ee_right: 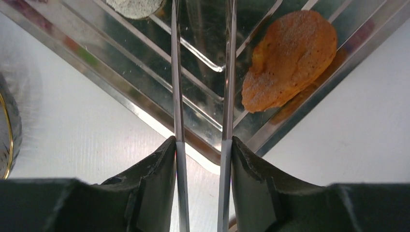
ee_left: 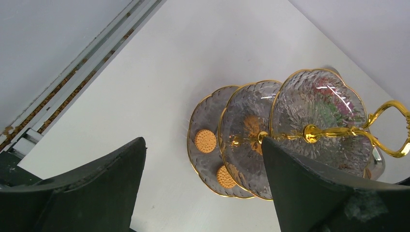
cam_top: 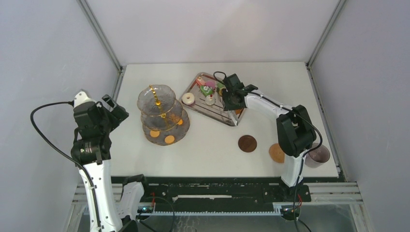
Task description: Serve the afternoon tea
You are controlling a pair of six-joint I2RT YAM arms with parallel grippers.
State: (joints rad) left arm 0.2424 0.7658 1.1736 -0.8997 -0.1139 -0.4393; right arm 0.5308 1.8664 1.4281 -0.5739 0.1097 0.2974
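The right gripper (ee_right: 203, 145) pinches the tongs (ee_right: 177, 72) mid-frame over the tray (ee_right: 121, 67), with a cookie (ee_right: 290, 58) at upper right. The left gripper (ee_left: 202, 145) is spread wide, and the stand (ee_left: 314, 101) is at right.

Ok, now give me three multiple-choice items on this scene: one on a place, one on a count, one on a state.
1. Where is the white ring donut?
A. top tier of the glass stand
B. steel tray
C. a coaster

2. How many brown round coasters lie on the table?
A. one
B. two
C. four

3. What is the right tool doing?
A. standing empty
B. gripping a cup
C. gripping metal tongs

Answers:
1 B: the donut lies in the tray beside the small cakes.
2 B: both lie bare on the table's right half.
3 C: the tong arms run between its fingers.
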